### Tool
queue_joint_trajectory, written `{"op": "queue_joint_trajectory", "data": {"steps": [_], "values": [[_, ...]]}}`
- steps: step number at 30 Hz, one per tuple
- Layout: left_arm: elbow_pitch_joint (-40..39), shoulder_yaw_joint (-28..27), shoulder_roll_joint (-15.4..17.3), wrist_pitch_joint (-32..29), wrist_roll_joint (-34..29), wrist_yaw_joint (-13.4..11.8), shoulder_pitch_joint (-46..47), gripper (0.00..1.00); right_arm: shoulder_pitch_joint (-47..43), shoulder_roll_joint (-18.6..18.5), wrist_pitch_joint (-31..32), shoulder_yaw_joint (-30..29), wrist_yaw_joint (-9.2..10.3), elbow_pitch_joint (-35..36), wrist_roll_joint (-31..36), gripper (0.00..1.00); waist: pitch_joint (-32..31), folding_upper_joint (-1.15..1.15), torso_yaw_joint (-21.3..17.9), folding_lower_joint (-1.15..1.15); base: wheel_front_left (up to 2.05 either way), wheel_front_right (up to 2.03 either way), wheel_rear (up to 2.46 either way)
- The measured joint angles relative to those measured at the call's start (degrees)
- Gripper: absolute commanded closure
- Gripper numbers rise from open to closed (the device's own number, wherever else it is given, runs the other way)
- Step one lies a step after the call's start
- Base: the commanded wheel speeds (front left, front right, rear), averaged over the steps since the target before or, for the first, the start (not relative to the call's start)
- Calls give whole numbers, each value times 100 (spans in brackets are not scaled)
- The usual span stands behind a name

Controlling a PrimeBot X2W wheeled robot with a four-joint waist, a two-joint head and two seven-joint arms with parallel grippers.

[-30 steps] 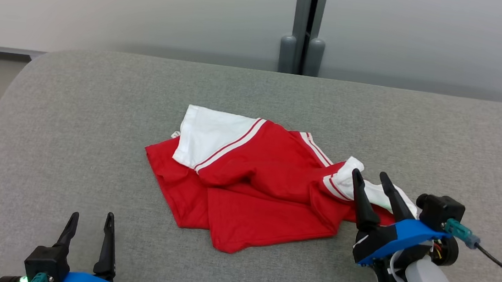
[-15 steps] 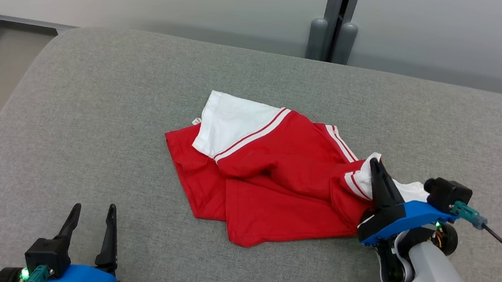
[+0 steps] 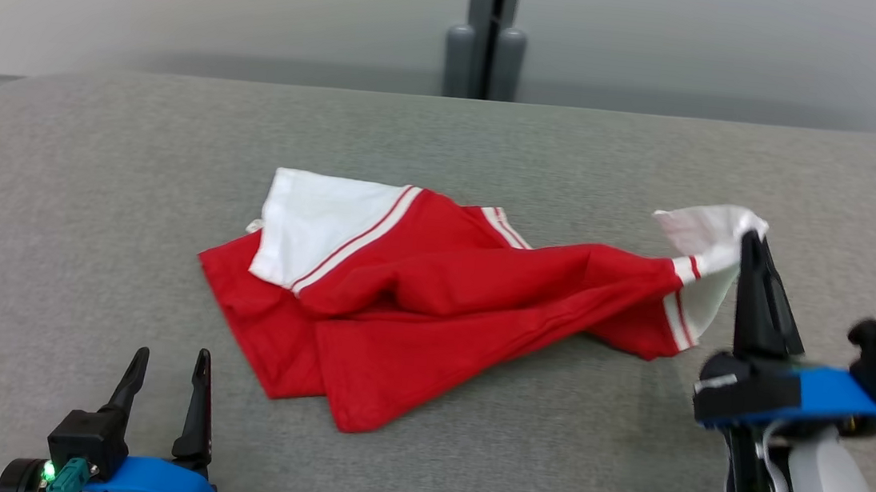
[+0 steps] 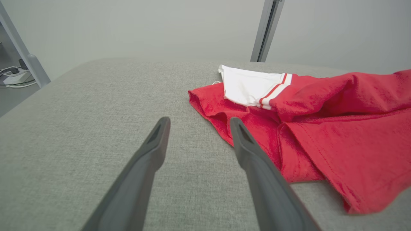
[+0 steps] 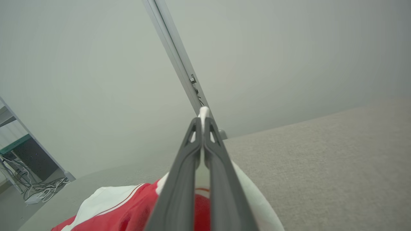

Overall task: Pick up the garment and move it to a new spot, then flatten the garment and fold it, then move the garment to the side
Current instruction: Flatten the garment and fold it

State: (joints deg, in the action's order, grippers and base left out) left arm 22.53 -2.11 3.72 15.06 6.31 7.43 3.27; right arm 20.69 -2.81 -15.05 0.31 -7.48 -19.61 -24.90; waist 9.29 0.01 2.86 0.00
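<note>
- Pinches one white sleeve (image 3: 709,224) of the garment (image 3: 433,294) between the pressed-together fingers of the right gripper (image 3: 752,240), with a tuft of white cloth poking past the tips in the right wrist view (image 5: 201,119).
- Holds only that corner raised above the grey padded surface (image 3: 84,244), at the far right of the cloth.
- Leaves the red body and the second sleeve (image 3: 312,218) crumpled on the surface near its middle, with a taut red ridge running from the heap up to the pinch.
- Seems to take an outer edge on purpose: a grip there lets the cloth trail out behind, not bunch, which suits carrying it to a new spot.
- Sets the left gripper (image 3: 173,355) low at the near left, fingers spread and empty, near the garment's front hem but apart from it; probably ready to take a second corner.
- Belongs, by the look of it, to the pick-up-and-move step; no flattening or folding done yet.
- Risks a slip, given so little cloth in the pinch and most of the weight unlifted.
</note>
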Motion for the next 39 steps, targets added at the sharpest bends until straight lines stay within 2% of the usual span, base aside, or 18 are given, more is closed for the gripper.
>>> {"op": "queue_joint_trajectory", "data": {"steps": [2,5,6,7,8,14,21,26,34,35,36,37,39], "values": [[0,-9,20,0,0,0,-12,0,-349,-1,-1,-121,0,223,14,100,-9,0,-172,0,0,0,0],[13,46,42,0,-1,0,-16,0,-916,-3,0,-355,0,191,-68,98,-46,0,-394,0,0,0,0],[15,74,43,0,-1,0,-14,0,-1101,-15,0,-339,0,134,-69,69,-64,0,-457,0,0,0,0],[22,85,43,0,-1,0,-15,0,-1244,-12,-1,-309,0,60,-75,24,-75,0,-516,-1,0,0,0],[22,92,44,0,0,0,-14,0,-1369,-1,1,-286,0,5,-100,0,-89,0,-564,-1,0,0,0],[123,345,77,0,57,0,-73,0,-1639,3,0,-413,0,-47,-97,0,-161,0,-756,-1,0,0,0],[617,1575,200,0,621,1,-91,0,-1544,-1,0,-469,0,113,4,0,-158,-1,-820,-1,0,0,0],[940,2148,332,0,1073,1,56,0,-1411,-1,0,-381,0,166,57,0,-99,0,-883,0,0,0,0],[987,2870,545,19,1858,1,241,1,-1405,-1,0,-388,0,196,82,0,3,0,-990,0,0,0,0],[1018,2918,580,19,1906,1,269,32,-1405,-1,0,-397,0,198,82,0,16,-1,-995,0,0,0,0],[1038,2954,626,20,1947,1,294,76,-1405,-1,0,-409,0,201,85,0,28,-1,-997,0,0,0,0],[1056,2956,656,20,2011,1,313,100,-1405,-2,0,-420,0,203,91,0,38,-1,-995,0,0,0,0],[1079,2855,686,18,2078,1,363,100,-1404,-2,0,-450,0,204,108,0,47,-1,-976,0,0,0,0]]}}
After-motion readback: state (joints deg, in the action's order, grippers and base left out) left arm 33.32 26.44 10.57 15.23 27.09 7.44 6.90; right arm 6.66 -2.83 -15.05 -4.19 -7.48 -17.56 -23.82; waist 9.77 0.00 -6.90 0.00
